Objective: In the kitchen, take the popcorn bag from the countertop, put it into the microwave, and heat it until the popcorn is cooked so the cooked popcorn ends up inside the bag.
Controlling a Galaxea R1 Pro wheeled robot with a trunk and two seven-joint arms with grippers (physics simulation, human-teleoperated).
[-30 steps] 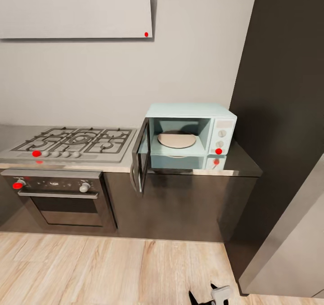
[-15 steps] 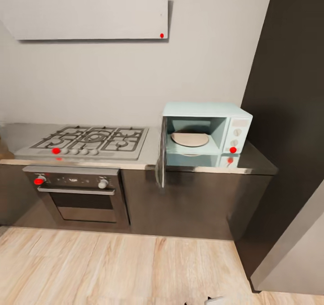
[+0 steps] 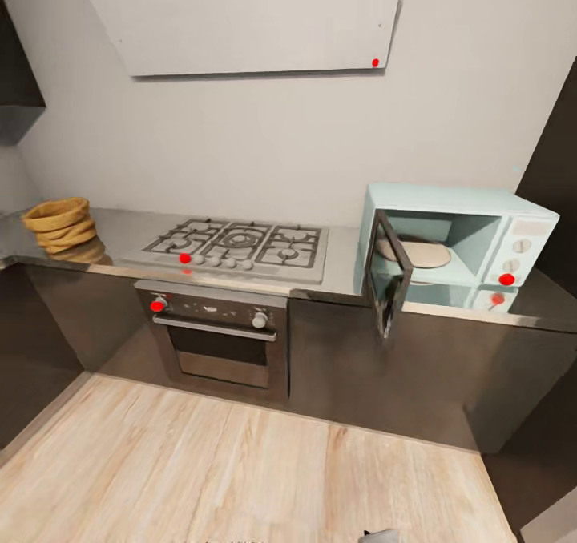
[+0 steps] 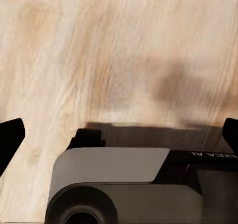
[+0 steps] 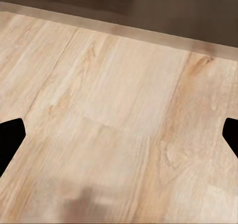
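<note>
The popcorn bag (image 3: 60,224), tan-brown with a rolled rim, stands on the grey countertop (image 3: 120,235) at the far left of the head view. The pale mint-blue microwave (image 3: 481,235) sits at the right end of the countertop. Its door (image 3: 390,277) is swung open toward me and a round plate (image 3: 417,252) lies inside. The popcorn is hidden. My left gripper (image 4: 119,137) is open over the wood floor, above a grey and black part of my own body. My right gripper (image 5: 119,135) is open as well, with bare floor between its fingers.
A gas hob (image 3: 240,247) and a steel built-in oven (image 3: 220,335) lie between the bag and the microwave. A white slanted hood (image 3: 248,22) hangs above. Dark cabinet fronts (image 3: 344,359) run under the worktop. The wood floor (image 3: 240,471) stretches in front of them.
The head view has swung to the left, so the microwave now shows at the right and the popcorn bag has come into view at the left.
</note>
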